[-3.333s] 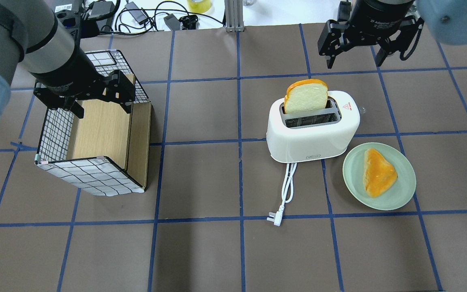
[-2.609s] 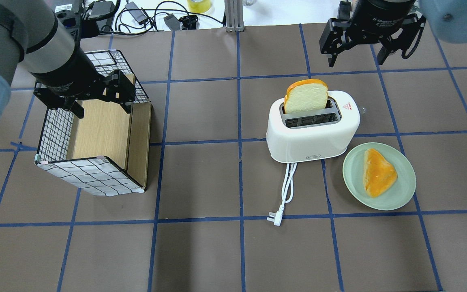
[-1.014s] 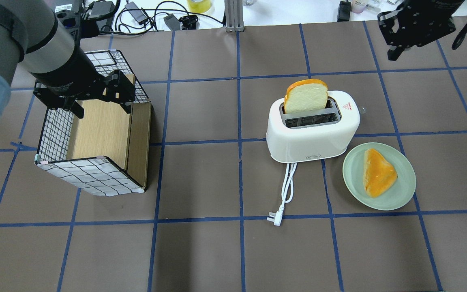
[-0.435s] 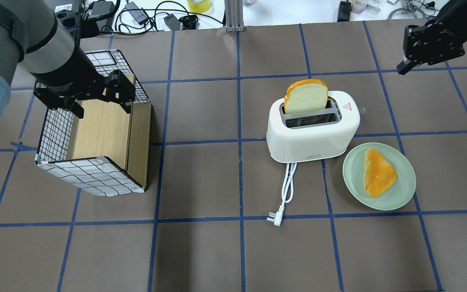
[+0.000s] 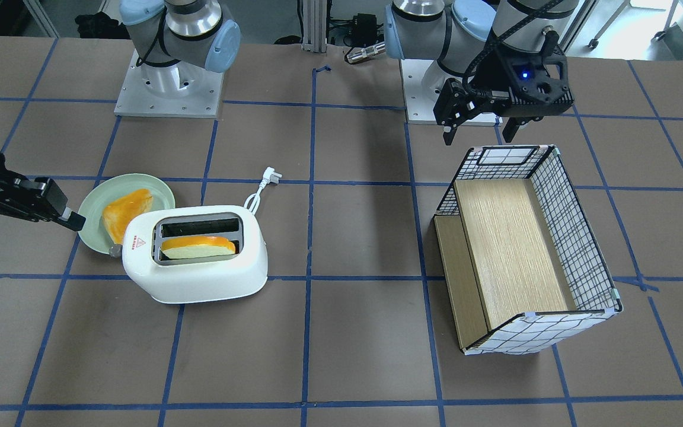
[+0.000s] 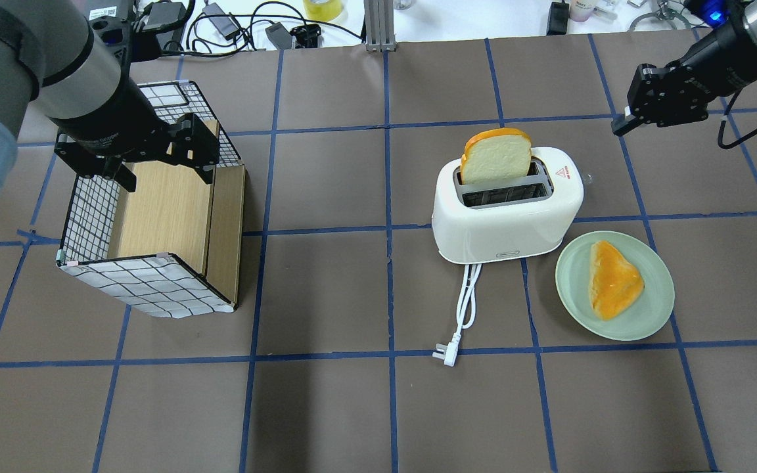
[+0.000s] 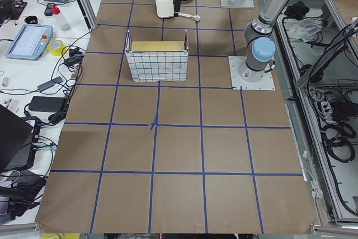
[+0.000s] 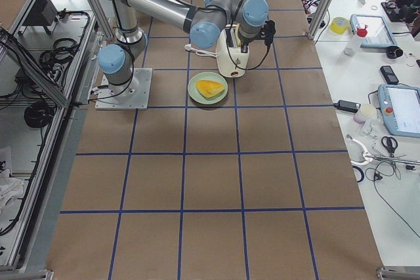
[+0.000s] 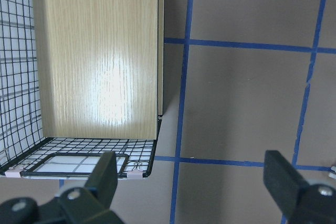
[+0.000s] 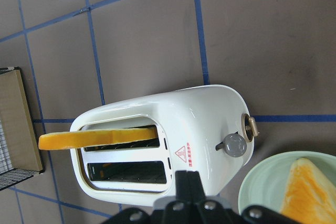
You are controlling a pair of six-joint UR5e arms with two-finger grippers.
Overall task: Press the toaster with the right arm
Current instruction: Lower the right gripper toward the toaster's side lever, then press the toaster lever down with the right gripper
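The white toaster (image 6: 506,217) stands right of the table's middle, with a bread slice (image 6: 497,157) upright in its far slot. It also shows in the front view (image 5: 199,276) and the right wrist view (image 10: 199,108), where its end carries a tan lever (image 10: 252,127) and a silver knob (image 10: 234,144). My right gripper (image 6: 618,127) is shut and empty, tilted, above the table beyond the toaster's right end and apart from it; it shows in the front view (image 5: 74,224) too. My left gripper (image 6: 167,174) is open over the wire basket (image 6: 155,282).
A pale green plate (image 6: 654,309) with a bread piece (image 6: 614,279) lies beside the toaster's right end. The white cord (image 6: 465,302) and plug (image 6: 445,355) trail toward the robot. Cables and devices lie along the far table edge.
My right gripper has shut, swung out to the right, turned, and now comes down and left toward the toaster's right end. The left arm, toaster and bread have not moved.
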